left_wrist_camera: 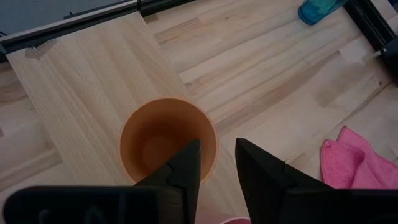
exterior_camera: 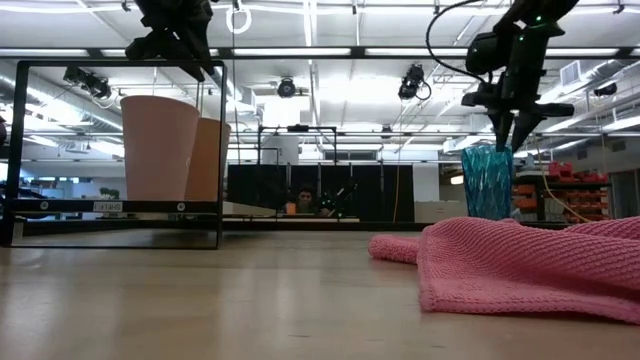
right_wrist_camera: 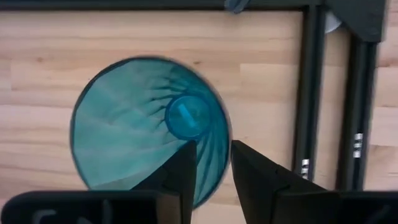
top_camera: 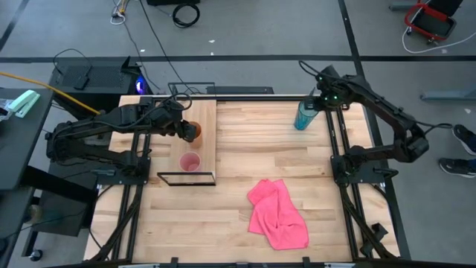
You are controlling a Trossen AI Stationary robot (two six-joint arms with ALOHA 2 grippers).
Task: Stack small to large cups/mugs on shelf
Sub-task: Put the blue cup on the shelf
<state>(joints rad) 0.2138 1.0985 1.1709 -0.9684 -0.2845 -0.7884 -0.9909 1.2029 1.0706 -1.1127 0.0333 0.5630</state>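
The orange cup [top_camera: 195, 132] and the small pink cup [top_camera: 190, 162] stand upright on their bases on the light-wood shelf [top_camera: 172, 141], the pink one nearer. My left gripper [left_wrist_camera: 216, 149] is open above the orange cup's rim [left_wrist_camera: 211, 146]; in the low view its fingers [exterior_camera: 190, 65] end clear above the cup [exterior_camera: 210, 160]. The teal tumbler [top_camera: 303, 116] stands upright on the tabletop at the far right. My right gripper [right_wrist_camera: 213, 149] is open at the tumbler's rim, one finger over the inside and one outside. My right gripper points down from above with its fingers on either side of the tumbler's rim [right_wrist_camera: 222, 140], at about rim height in the low view [exterior_camera: 503, 148]. I cannot tell whether a finger touches the wall. The tumbler stands on the table.
A crumpled pink cloth [top_camera: 277, 214] lies on the tabletop near the front, right of centre. The shelf's thin black frame [top_camera: 186, 179] rises around the plank. Black rails [top_camera: 338, 141] run along the table's right side, close to the tumbler.
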